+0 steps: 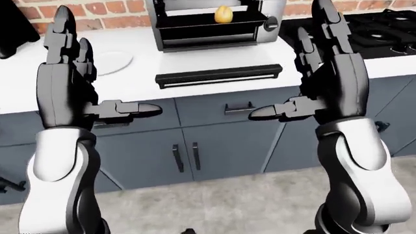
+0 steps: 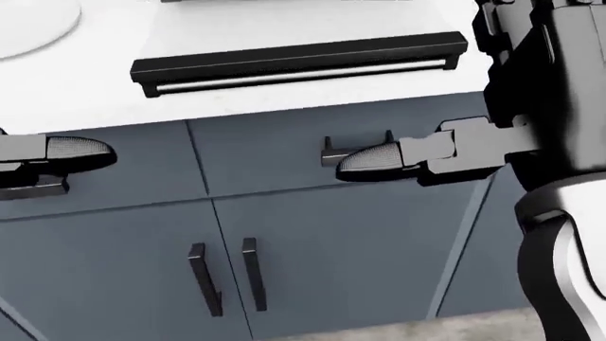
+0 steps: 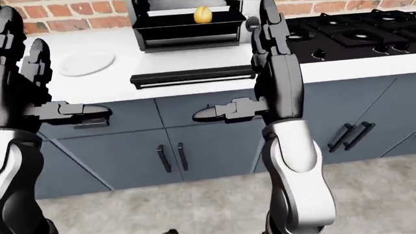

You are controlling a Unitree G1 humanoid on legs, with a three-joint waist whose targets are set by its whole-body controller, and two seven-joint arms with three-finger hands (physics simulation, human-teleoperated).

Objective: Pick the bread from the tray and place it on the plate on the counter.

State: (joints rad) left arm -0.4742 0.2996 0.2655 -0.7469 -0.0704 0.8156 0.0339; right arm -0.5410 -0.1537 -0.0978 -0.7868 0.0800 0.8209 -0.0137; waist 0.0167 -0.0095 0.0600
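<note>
Two hands raised with fingers spread, left hand (image 1: 65, 73), right hand (image 1: 328, 63), white counter (image 1: 195, 68) under brick wall (image 1: 117, 12), bread (image 1: 223, 14) on oven tray (image 1: 208, 22) above, plate (image 3: 86, 63) left of oven, stove (image 3: 345, 34) right.

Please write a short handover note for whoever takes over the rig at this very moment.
Left hand: open, empty, raised before the counter.
Right hand: open, empty, raised likewise.
Bread: on the tray of the open toaster oven, at the top of the left-eye view.
Plate: empty, on the counter left of the oven.
Done: nothing yet; the bread is untouched.
Left: reach in, grasp the bread, carry it left and set it on the plate. Its open door lies low between the robot and the tray, so probably reach over it.
</note>
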